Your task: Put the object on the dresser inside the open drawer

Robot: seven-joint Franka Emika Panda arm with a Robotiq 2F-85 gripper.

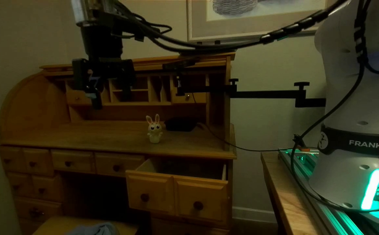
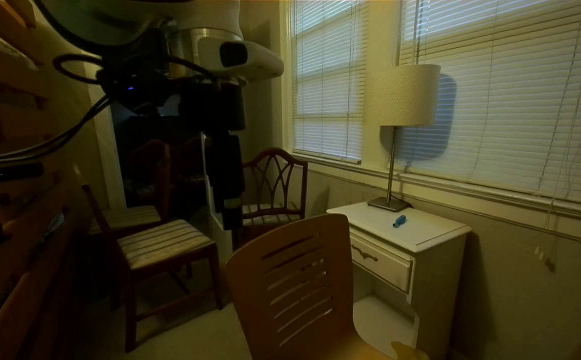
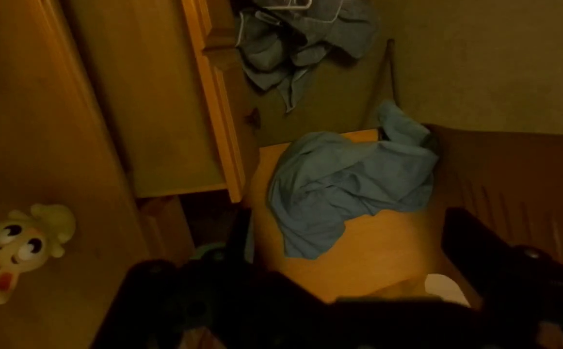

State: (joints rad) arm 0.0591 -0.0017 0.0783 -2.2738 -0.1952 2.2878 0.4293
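Gripper: spread wide, empty.
Rabbit: could topple — if grasped off-centre.
Drawer: front could catch the rabbit — if carried too low.

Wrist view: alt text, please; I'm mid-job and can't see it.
A cream rabbit is on the desk at the left edge, lower left of the open drawer. The open hand, holding nothing, spans the bottom; beyond it, a blue-grey cloth lies on a chair.
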